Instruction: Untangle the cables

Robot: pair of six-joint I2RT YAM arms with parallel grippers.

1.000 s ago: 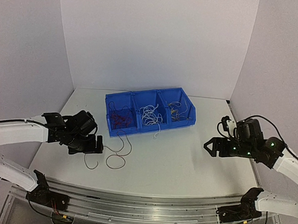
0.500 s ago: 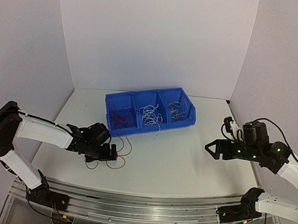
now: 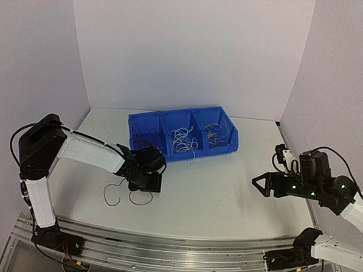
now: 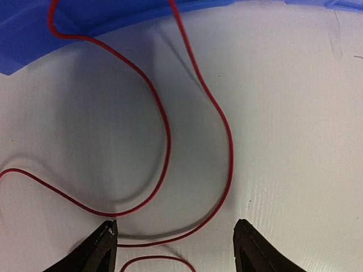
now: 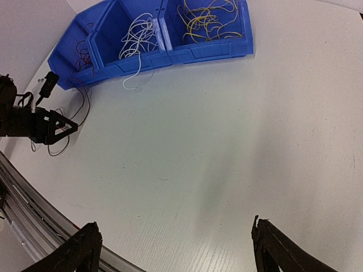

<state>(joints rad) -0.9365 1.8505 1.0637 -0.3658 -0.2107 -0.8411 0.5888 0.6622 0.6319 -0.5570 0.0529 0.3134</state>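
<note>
A blue bin (image 3: 229, 127) holds dark red cables (image 3: 146, 144) in its left compartment, white cables (image 3: 182, 139) in the middle and yellow-orange cables (image 3: 213, 133) on the right. A dark red cable (image 3: 140, 198) trails out of the bin and lies in loops on the table. My left gripper (image 3: 147, 183) is open just above these loops, and the cable (image 4: 229, 153) curves between and ahead of its fingertips (image 4: 108, 233) without being held. My right gripper (image 3: 258, 181) is open and empty over bare table at the right, far from the bin (image 5: 210, 50).
One white cable (image 3: 192, 161) hangs over the bin's front wall onto the table; it also shows in the right wrist view (image 5: 133, 78). The metal rail (image 3: 163, 248) runs along the near edge. Walls close in the left, back and right.
My left arm has swung right and down, from the table's left side to the red loops in front of the bin. My right arm has barely moved.
</note>
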